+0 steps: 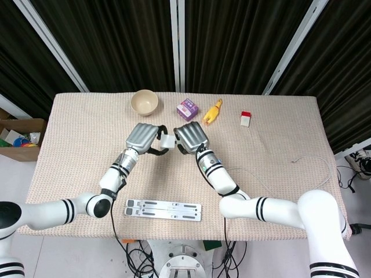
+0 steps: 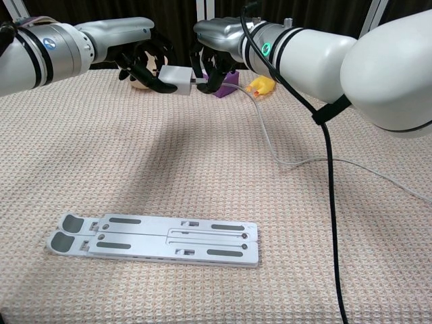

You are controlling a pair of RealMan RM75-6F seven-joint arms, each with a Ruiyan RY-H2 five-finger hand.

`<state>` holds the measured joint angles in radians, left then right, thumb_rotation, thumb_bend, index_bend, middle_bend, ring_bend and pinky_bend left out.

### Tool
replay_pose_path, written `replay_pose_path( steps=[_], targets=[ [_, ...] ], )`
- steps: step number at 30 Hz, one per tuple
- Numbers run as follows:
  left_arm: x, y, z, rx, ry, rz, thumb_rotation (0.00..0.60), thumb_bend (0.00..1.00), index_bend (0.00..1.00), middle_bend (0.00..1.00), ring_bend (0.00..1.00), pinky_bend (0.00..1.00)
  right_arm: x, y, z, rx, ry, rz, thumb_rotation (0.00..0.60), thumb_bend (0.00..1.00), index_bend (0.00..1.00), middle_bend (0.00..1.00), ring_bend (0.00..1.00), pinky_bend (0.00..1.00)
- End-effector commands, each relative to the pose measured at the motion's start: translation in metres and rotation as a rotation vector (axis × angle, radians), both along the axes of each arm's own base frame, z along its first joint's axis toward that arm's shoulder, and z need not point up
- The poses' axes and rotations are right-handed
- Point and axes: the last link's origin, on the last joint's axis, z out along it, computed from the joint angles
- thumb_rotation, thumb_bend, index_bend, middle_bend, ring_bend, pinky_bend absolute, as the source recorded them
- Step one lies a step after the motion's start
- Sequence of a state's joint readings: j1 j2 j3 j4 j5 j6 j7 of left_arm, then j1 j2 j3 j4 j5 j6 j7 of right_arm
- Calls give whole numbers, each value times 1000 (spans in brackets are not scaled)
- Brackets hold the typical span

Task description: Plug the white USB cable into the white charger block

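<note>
Both hands meet in mid-air above the middle of the table. My left hand (image 1: 142, 136) (image 2: 138, 61) holds the white charger block (image 2: 177, 78) (image 1: 167, 141) between its dark fingers. My right hand (image 1: 192, 138) (image 2: 214, 50) pinches the plug end of the white USB cable (image 2: 270, 138), right against the block's right face. The plug is not fully in the block: a short stretch of its metal tip still shows. The cable drops from the right hand to the cloth and runs off to the right (image 1: 264, 184).
A grey metal folding stand (image 2: 154, 239) (image 1: 163, 209) lies flat near the front edge. At the back stand a beige bowl (image 1: 144, 102), a purple box (image 1: 187, 109), a yellow rubber chicken (image 1: 212, 112) and a small red-and-white block (image 1: 246, 119).
</note>
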<state>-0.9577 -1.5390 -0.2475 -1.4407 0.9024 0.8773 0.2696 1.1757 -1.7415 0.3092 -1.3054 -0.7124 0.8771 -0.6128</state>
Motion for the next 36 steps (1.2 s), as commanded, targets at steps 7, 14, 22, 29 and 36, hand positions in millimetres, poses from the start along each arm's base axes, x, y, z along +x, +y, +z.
replay_pose_path(
  steps=[7, 14, 22, 29, 36],
  targets=[
    [0, 1, -2, 1, 24, 2, 478, 221, 514, 451, 691, 725, 3, 1, -2, 4, 8, 1, 600, 724, 744, 650, 505, 510],
    [4, 1, -3, 0, 22, -10, 479, 222, 514, 451, 691, 725, 7, 2, -5, 7, 9, 1, 600, 723, 742, 643, 505, 511],
    [5, 1, -5, -2, 29, -15, 478, 221, 514, 450, 690, 725, 7, 2, -5, 9, 10, -7, 600, 598, 696, 601, 505, 505],
    [3, 1, -5, 0, 47, -18, 477, 222, 514, 450, 689, 725, 3, 2, -3, 12, 8, -14, 600, 445, 567, 531, 505, 488],
    [3, 1, -6, -2, 50, -18, 478, 222, 514, 450, 689, 725, -1, 2, -1, 11, 8, -23, 600, 371, 510, 517, 505, 482]
  ],
)
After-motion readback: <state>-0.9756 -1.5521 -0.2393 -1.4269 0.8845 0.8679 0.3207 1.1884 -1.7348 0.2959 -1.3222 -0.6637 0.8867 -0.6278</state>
